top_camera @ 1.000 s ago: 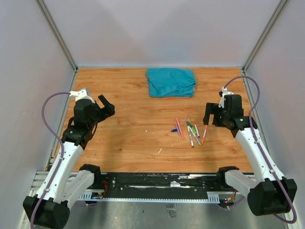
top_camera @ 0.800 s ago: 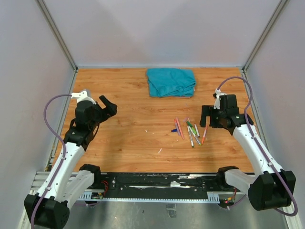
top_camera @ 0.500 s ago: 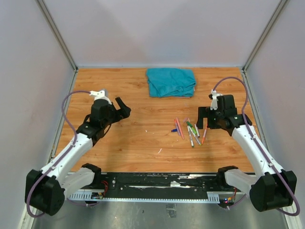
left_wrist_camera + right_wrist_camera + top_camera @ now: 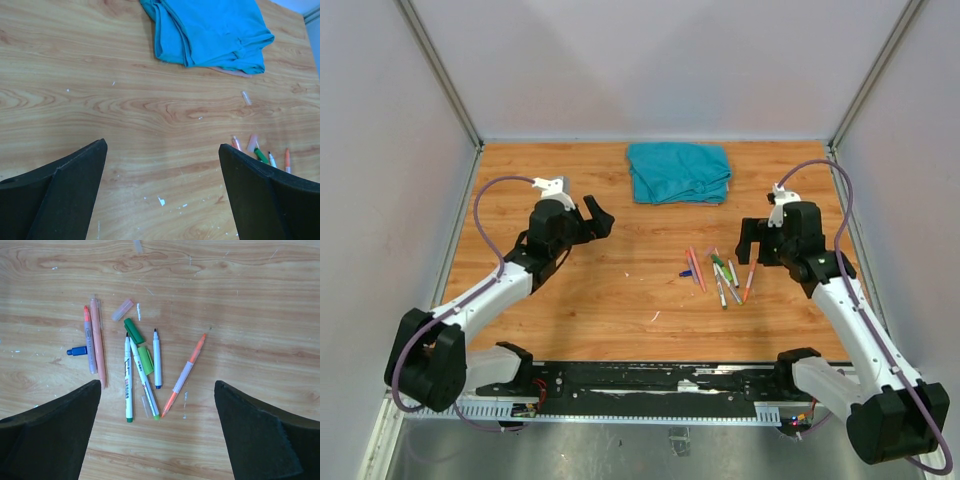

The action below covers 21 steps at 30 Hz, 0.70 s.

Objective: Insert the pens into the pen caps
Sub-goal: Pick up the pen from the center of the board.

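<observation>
Two tools hang released over the counter (image 4: 610, 300). From above, the left tool (image 4: 598, 220) is spread wide, well apart from the pens (image 4: 718, 275). The right tool (image 4: 748, 243), equally spread, hovers just beside them, and a teal cloth (image 4: 680, 172) lies beyond both.

In the left wrist view, the cloth is ahead of the tool and the pens are ahead toward its right finger (image 4: 265, 195).

In the right wrist view, the pens lie scattered ahead between the tool's fingers (image 4: 55, 435). A blue cap (image 4: 77, 350), a dark green cap (image 4: 133, 330) and a light green cap (image 4: 146, 359) lie loose among them.
</observation>
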Motion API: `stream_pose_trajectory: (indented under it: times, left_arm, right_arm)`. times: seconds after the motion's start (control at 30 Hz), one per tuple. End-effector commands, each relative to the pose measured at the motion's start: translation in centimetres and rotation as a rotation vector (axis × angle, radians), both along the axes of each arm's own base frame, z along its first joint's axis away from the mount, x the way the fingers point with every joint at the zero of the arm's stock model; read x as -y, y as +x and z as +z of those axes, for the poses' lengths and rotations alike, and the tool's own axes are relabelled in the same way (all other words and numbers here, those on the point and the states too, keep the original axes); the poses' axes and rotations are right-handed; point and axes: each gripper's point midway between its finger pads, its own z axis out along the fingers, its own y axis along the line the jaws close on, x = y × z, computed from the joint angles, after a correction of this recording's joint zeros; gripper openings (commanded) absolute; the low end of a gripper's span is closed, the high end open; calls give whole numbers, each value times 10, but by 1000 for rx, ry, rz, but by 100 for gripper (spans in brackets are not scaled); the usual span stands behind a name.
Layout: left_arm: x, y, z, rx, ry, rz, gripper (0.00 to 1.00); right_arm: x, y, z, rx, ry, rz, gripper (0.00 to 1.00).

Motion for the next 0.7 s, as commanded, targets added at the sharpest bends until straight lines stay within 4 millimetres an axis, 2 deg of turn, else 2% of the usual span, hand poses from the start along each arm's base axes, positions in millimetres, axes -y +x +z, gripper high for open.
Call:
stream_pose_trajectory:
  times: [0.0, 0.17, 0.33, 0.67]
  left_arm:
    - [9, 18, 20, 108, -9, -19, 100]
    - [9, 12, 3, 114, 4, -41, 100]
    - [16, 4, -7, 115, 22, -70, 99]
    - [35, -3, -14, 117, 45, -128, 97]
  right_arm:
    - [-4, 7, -8, 7, 49, -57, 94]
    - [-18, 10, -9, -35, 80, 8, 92]
    - [-33, 11, -22, -119, 67, 76, 81]
    - [-94, 10, -55, -232, -23, 291, 67]
